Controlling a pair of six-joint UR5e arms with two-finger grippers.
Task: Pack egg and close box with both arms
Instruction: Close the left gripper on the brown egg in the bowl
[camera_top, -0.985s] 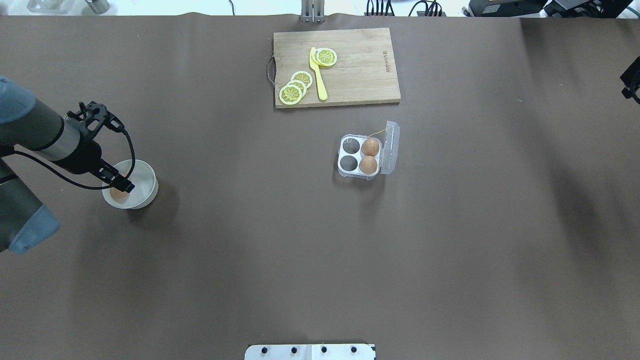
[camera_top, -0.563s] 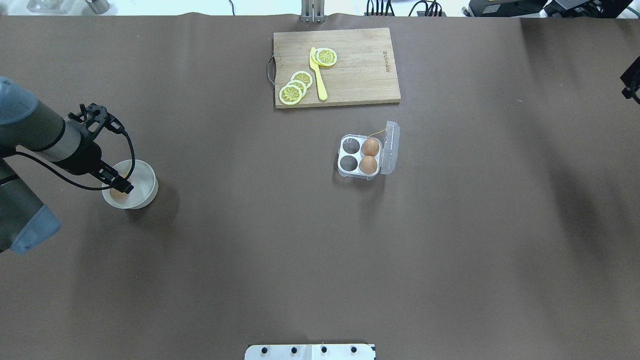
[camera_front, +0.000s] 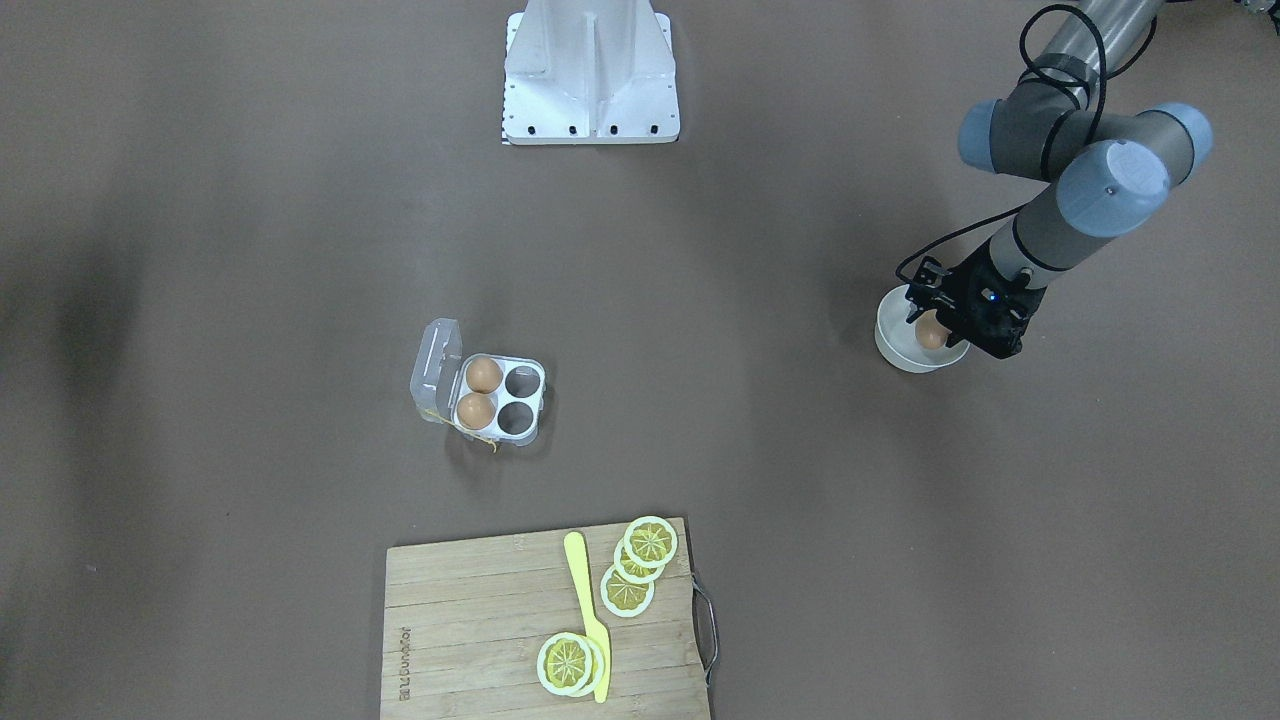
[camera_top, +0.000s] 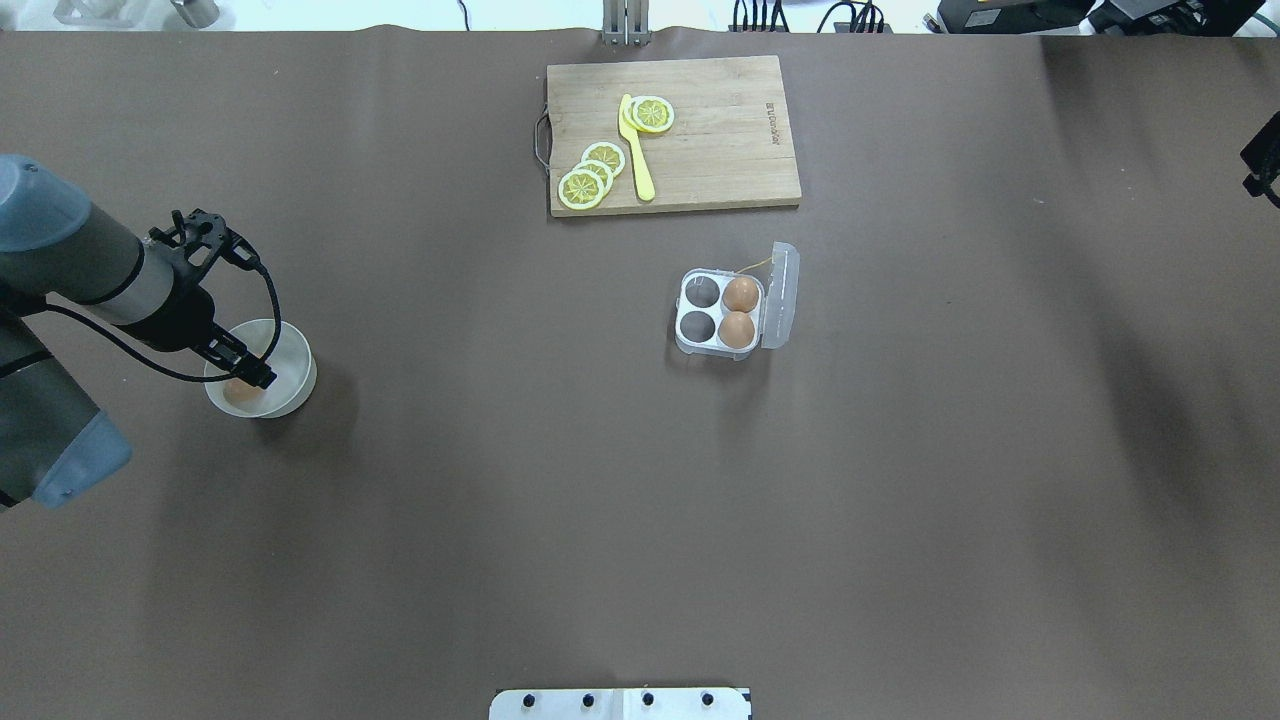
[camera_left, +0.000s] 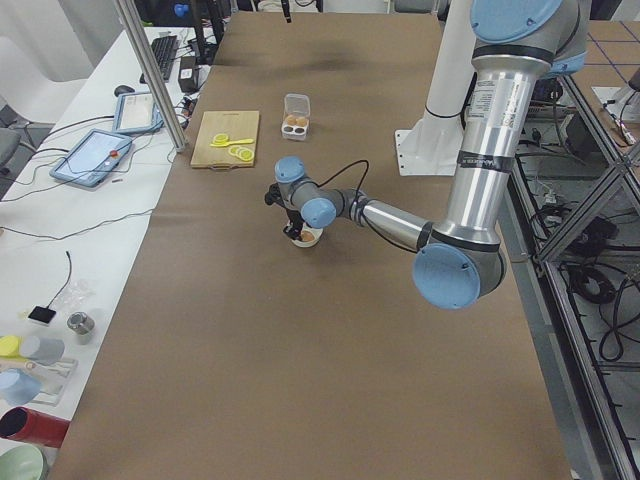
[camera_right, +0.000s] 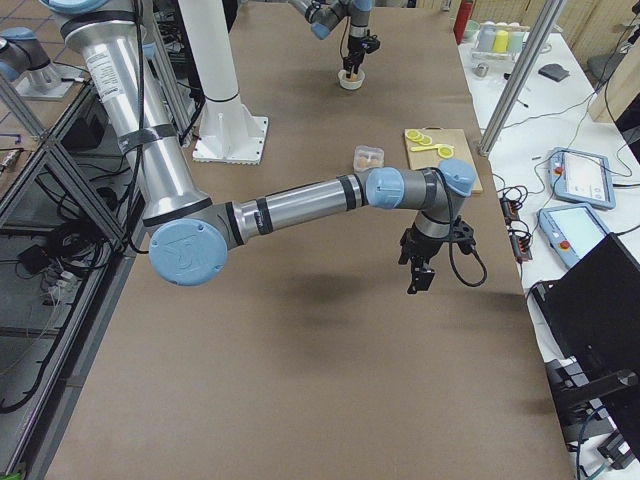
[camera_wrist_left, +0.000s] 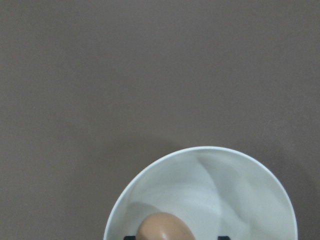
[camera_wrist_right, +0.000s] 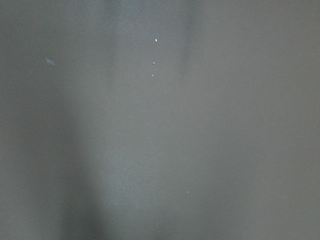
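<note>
left gripper (camera_top: 255, 375) down in bowl (camera_wrist_left: 240, 190), fingers spread either side of egg (camera_wrist_left: 165, 228), not clamped; egg lying in bowl; box (camera_top: 722, 315) lid-open, well apart from bowl; right gripper (camera_right: 418, 272) state: open, empty

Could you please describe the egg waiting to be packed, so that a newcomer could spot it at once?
At the table's left end, under the left gripper, stands a white bowl. The egg is inside it. The two matching brown eggs sit in the carton's cells; this is the only one in a bowl.
</note>
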